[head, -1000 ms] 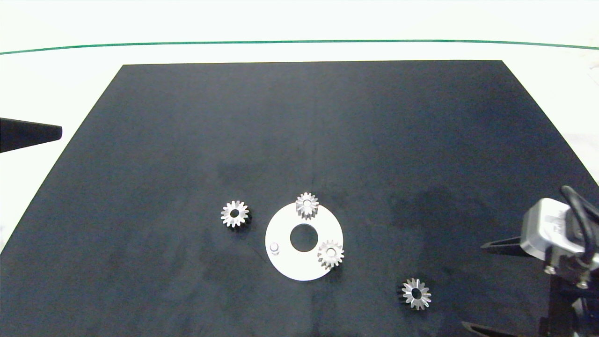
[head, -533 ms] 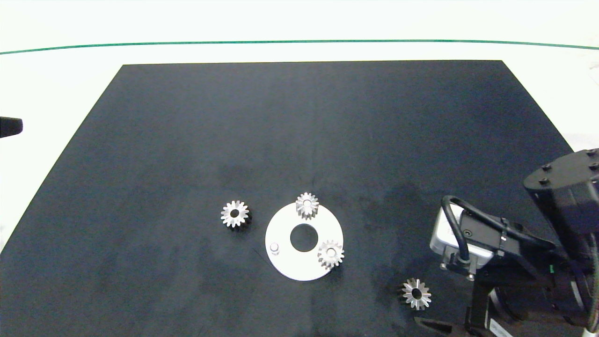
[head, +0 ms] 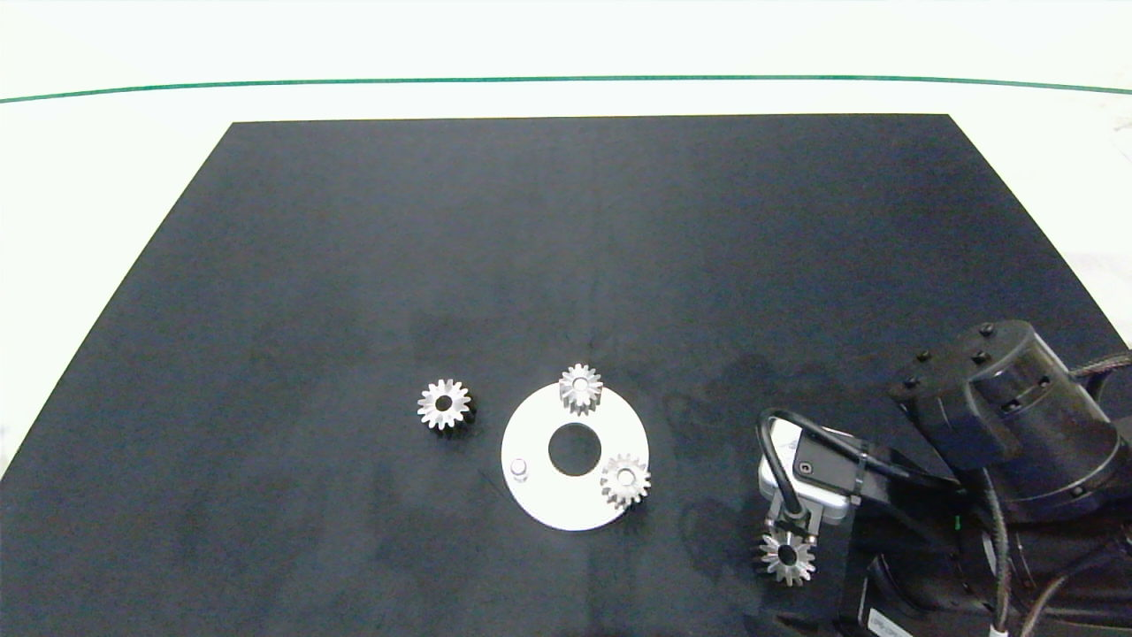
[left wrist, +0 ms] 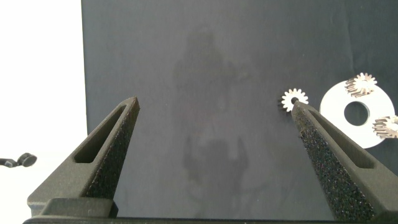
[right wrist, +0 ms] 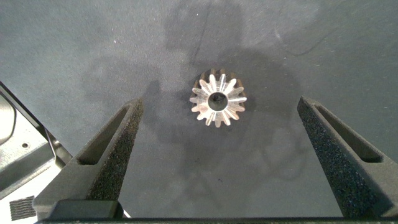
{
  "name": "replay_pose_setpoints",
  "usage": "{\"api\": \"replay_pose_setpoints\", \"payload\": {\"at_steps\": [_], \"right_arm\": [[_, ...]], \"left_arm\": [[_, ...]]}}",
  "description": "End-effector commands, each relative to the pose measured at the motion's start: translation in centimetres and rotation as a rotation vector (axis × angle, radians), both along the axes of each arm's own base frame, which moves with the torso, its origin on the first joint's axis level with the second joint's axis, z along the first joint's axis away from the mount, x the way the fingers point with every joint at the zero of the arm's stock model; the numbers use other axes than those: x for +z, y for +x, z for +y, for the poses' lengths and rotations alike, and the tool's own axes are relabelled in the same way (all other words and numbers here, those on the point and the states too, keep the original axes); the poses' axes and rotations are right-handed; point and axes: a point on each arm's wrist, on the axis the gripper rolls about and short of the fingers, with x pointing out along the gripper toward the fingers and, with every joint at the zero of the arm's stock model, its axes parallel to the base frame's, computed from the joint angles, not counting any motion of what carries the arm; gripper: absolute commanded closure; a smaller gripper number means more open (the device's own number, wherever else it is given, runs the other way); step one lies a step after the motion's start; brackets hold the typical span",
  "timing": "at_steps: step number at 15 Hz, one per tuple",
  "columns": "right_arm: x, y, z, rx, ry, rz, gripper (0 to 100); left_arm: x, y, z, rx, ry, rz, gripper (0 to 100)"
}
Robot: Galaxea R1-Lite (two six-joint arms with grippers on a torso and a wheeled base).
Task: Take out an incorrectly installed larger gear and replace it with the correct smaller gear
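We can read no text, label, brand, number or sign anywhere. A small patterned sticker (right wrist: pixel 22 208) sits on the right arm's housing in the right wrist view, but its marks are too fine for us to make out.

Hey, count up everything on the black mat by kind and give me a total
Gears on the white disc: 2
Loose gears on the mat: 2, the larger gear left of the disc and the smaller gear under the open right gripper
White disc: 1
Bare peg on the disc: 1
Total: 6
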Motion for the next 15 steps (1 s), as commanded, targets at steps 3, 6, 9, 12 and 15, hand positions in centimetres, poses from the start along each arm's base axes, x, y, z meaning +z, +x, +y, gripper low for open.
{"api": "replay_pose_setpoints", "payload": {"at_steps": [3, 6, 9, 12, 15], "right_arm": [[-1.0, 0.2, 0.4, 0.007, -0.037, 0.027, 0], [-1.3, 0.4, 0.6, -0.012, -0.066, 0.012, 2], [-1.6, 0.7, 0.8, -0.019, -0.075, 0.01, 8], [-2.4, 1.3, 1.5, -0.019, -0.063, -0.004, 14], [-3.1, 1.0, 1.7, -0.015, -0.094, -0.009, 20]], "left_arm": [[-0.1, -0.2, 0.1, 0.0, 0.007, 0.005, 0], [-0.1, -0.2, 0.1, 0.0, 0.007, 0.005, 0], [-0.2, -0.3, 0.1, -0.003, 0.018, 0.003, 0], [-0.2, -0.4, 0.1, -0.004, 0.019, 0.001, 0], [-0.1, -0.4, 0.1, -0.004, 0.018, 0.0, 0]]}}
